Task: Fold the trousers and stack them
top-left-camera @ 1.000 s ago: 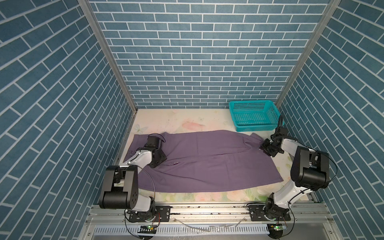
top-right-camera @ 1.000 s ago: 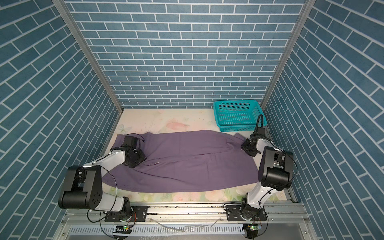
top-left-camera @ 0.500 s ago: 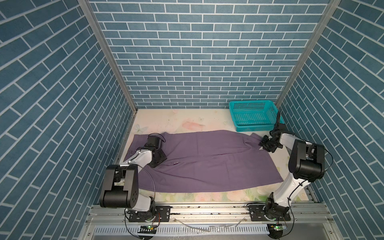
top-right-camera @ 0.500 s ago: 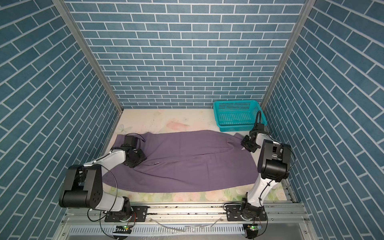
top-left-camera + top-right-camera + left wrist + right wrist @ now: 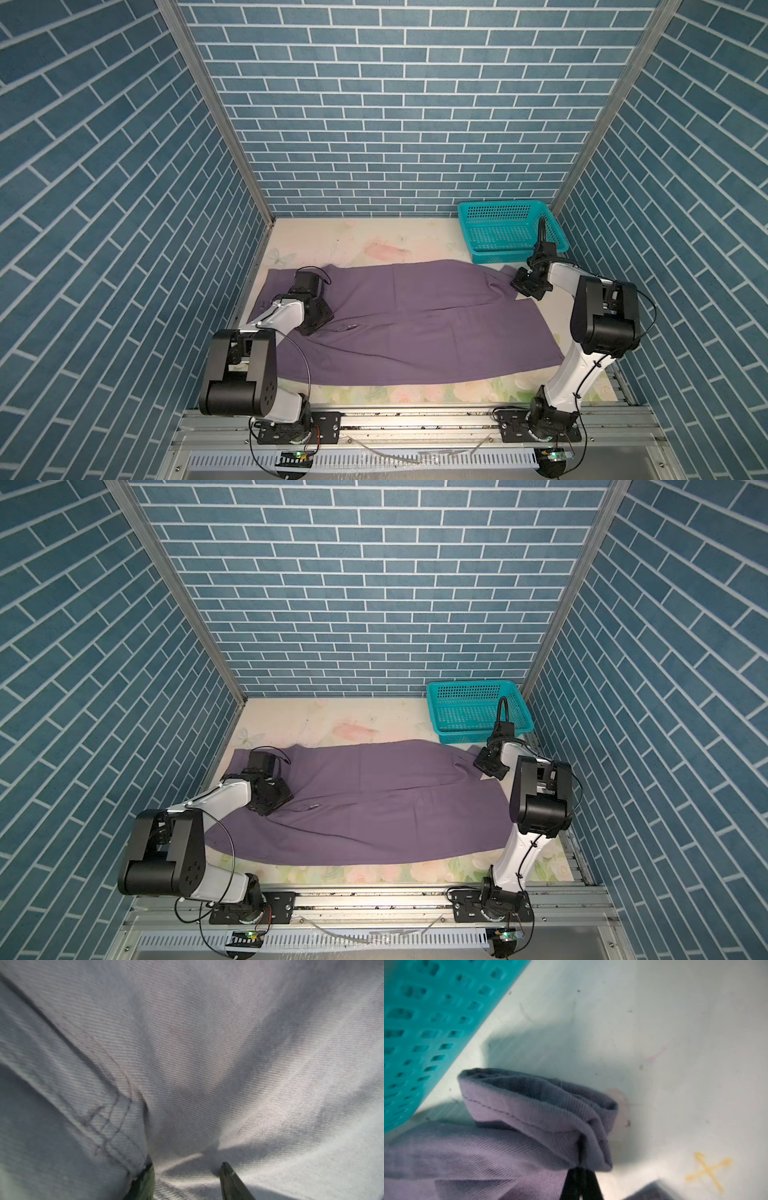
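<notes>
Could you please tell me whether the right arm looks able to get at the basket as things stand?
Probably yes: the right gripper sits just in front of the basket with nothing between them. However, its jaws are shut on the edge of the trousers, so it would drag the cloth along.

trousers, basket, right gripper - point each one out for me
trousers (image 5: 415,316): in a top view, middle of the spread cloth
basket (image 5: 498,232): in a top view, its bare perforated floor
right gripper (image 5: 580,1172): right wrist view, between the shut fingertips pinching the trousers' hem
</notes>
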Controlling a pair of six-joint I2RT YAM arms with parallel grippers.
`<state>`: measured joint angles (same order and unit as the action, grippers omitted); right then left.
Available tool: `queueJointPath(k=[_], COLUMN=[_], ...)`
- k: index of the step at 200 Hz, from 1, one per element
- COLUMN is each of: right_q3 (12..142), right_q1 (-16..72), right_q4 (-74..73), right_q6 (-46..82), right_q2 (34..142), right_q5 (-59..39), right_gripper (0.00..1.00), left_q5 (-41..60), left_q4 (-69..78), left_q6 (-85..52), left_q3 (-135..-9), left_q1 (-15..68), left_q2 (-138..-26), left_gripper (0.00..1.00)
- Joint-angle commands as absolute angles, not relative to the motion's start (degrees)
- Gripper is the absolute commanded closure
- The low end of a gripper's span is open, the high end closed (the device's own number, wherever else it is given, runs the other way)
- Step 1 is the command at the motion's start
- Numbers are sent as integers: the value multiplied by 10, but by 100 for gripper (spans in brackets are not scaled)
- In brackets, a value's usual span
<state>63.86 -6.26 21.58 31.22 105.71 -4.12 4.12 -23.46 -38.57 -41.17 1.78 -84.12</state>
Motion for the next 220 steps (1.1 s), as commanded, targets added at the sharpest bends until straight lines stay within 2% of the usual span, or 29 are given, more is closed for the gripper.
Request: queueJointPath(k=[1, 44, 55, 64, 73, 84, 102, 135, 148, 168, 200, 220], right_q3=[559, 470, 474, 475, 477, 484, 507, 536, 542, 547, 549, 554], right_q1=[-107, -190, -192, -193, -193, -193, -194, -193, -193, -193, -193, -193], right_q4=[263, 232, 240, 243, 240, 242, 253, 272, 279, 289, 291, 278], right_q6=[379, 402, 393, 390, 390, 390, 389, 386, 380, 372, 363, 362], right_q2=[1016, 951, 951, 947, 937, 923, 902, 872, 873, 887, 912, 930], right_q5=[11, -46, -63, -74, -83, -92, -107, -117, -117, -112, -102, -102], right_gripper=[100, 100, 79, 65, 58, 55, 55, 71, 73, 71, 60, 61], left_q5=[43, 54, 58, 60, 60, 60, 63, 64, 62, 60, 64, 70], left_q4=[-278, -271, -273, -279, -286, -295, -311, -337, -341, -339, -324, -316], left_q6=[-383, -383, -380, -378, -374, -373, -373, -374, -376, -380, -384, -384], left_q3=[-389, -382, -383, -386, -390, -394, -397, -417, -416, -411, -402, -402], left_q1=[13, 13, 13, 13, 13, 13, 13, 13, 13, 13, 13, 13], left_q2=[-860, -861, -861, -860, -857, -850, -833, -785, -766, -748, -747, -758], left_gripper=[47, 47, 47, 47, 47, 47, 47, 45, 44, 44, 44, 44])
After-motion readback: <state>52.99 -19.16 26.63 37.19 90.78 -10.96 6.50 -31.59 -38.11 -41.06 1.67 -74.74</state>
